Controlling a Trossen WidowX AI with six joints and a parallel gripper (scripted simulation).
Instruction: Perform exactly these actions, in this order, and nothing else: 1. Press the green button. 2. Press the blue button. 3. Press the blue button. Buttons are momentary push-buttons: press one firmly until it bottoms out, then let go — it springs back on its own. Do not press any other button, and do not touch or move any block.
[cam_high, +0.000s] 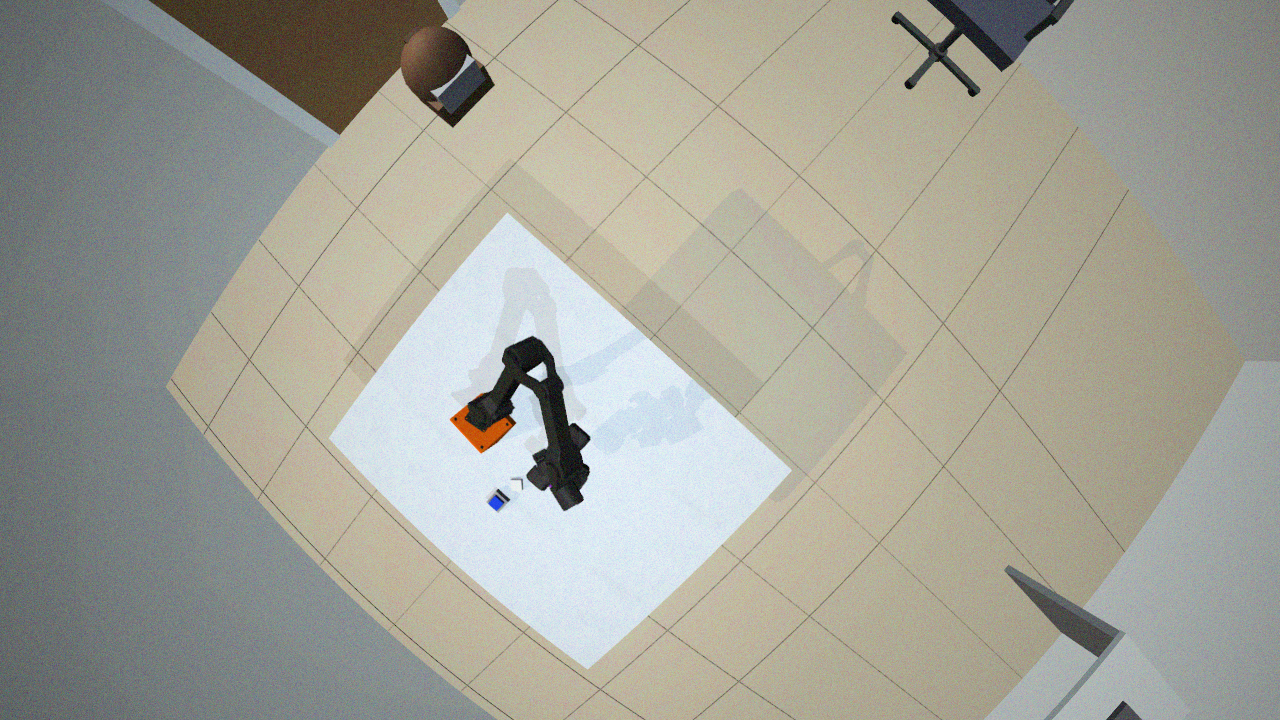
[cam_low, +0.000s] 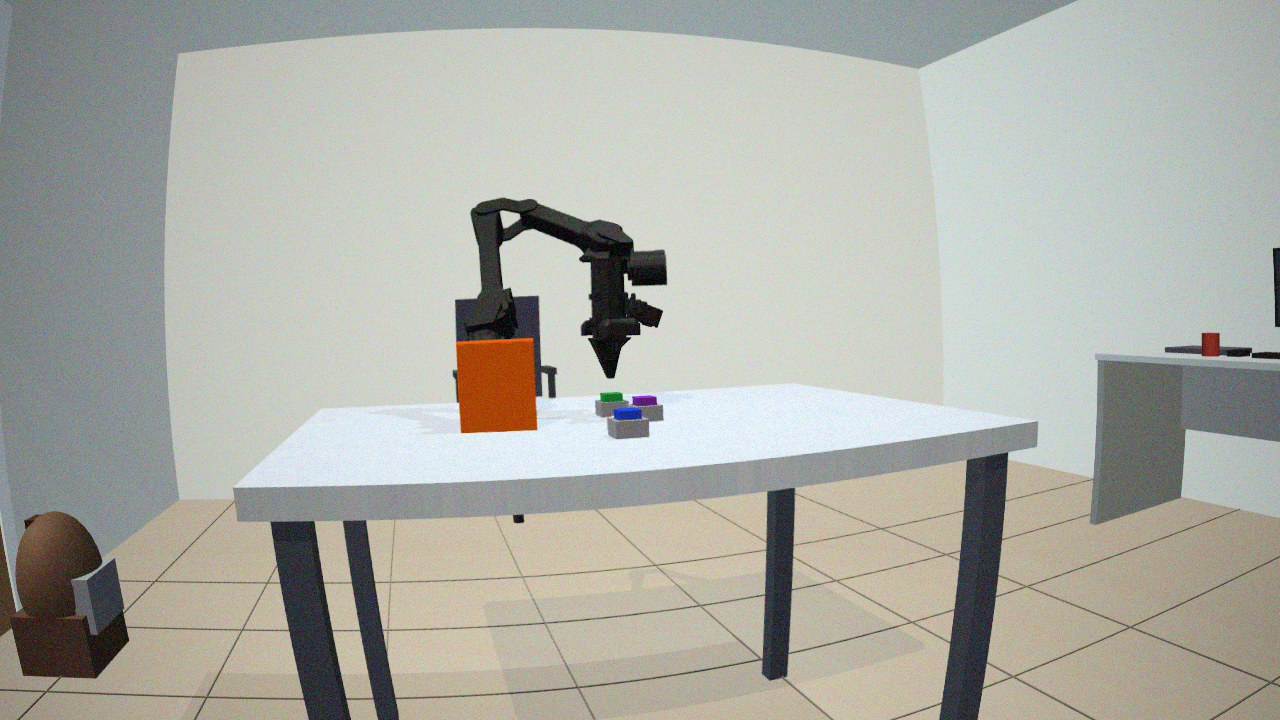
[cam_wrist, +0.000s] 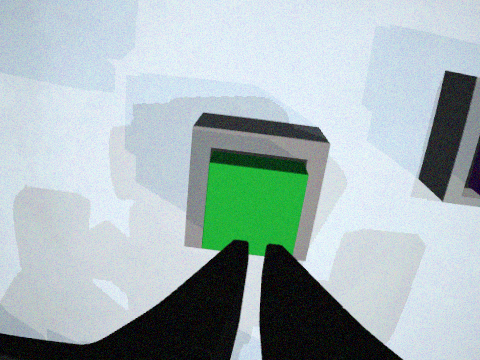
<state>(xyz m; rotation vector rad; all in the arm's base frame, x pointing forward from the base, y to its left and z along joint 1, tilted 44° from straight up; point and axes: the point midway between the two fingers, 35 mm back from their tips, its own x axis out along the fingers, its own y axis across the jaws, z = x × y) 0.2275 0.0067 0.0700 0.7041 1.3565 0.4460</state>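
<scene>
"Exterior view: where is your hand?"

"My gripper (cam_low: 610, 376) (cam_wrist: 255, 256) points straight down above the green button (cam_low: 611, 396) (cam_wrist: 255, 205), with air between my fingertips and its cap. The cap stands raised from its gray housing, unpressed."

"Is your hand clenched or holding something?"

"Clenched, with nothing in it. My two black fingers are drawn close together, and the wrist view shows just a thin gap between their tips. They overlap the lower edge of the green cap in that view."

"And the blue button?"

"The blue button (cam_high: 496, 502) (cam_low: 627, 413) sits on the white table (cam_high: 626, 555) (cam_low: 805, 456), nearer the exterior camera than the green one, its cap also raised. I am not touching it."

"What else is around you?"

"A purple button (cam_low: 644, 400) (cam_wrist: 476, 177) is near the green one; the wrist view cuts it off at the right edge. From the top, a small white block (cam_high: 516, 484) lies near the blue button. My black arm (cam_high: 554, 411) (cam_low: 488, 255) rises from an orange base (cam_high: 483, 441) (cam_low: 496, 385) and bends over at the top."

"Can the top view show your fingertips?"

"No, the arm hides them there, along with the green button."
</scene>
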